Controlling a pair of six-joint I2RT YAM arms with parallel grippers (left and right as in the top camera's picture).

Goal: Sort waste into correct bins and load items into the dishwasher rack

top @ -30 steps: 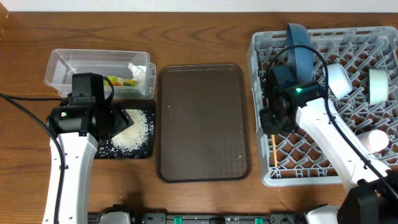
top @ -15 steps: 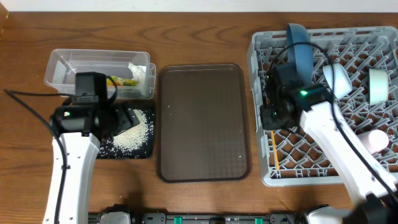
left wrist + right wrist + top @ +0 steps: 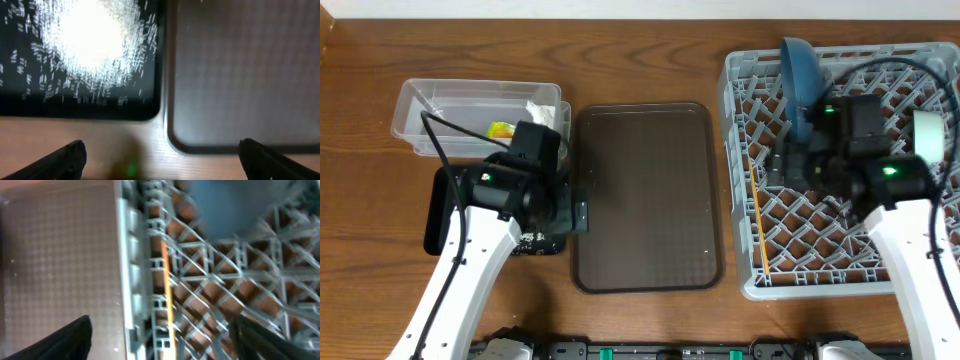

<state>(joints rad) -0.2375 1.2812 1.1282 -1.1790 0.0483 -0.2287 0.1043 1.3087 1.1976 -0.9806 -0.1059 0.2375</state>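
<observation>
Clear plastic at the far left of the bench (image 3: pixel 650 50): the clear tub (image 3: pixel 420 105) lies with its long axis left to right and holds a white napkin (image 3: pixel 542 110) at its right end and a yellow-green wrapper (image 3: pixel 500 130) beside that. Just near of it lies the black tray (image 3: pixel 438 215), largely covered by the left arm. The left wrist view shows a heap of rice (image 3: pixel 90 35) on it.

The left hand (image 3: pixel 160 161) hangs over the gap where the black tray's near right corner meets the brown serving tray (image 3: pixel 648 195). Its fingers are spread wide with nothing between them. The serving tray lies in the middle, long axis running near to far.

On the right sits the grey rack (image 3: pixel 738 100). The stick (image 3: pixel 757 215) lies inside it, just beside the left wall and parallel to it, long axis near to far. Its two ends look alike. The dark-blue plate (image 3: pixel 800 75) stands on edge in the far left part of the rack, and a mint-green bowl (image 3: pixel 927 135) is propped at the right side. The right hand (image 3: pixel 160 341) hovers above the rack's left wall, fingers splayed and empty.
</observation>
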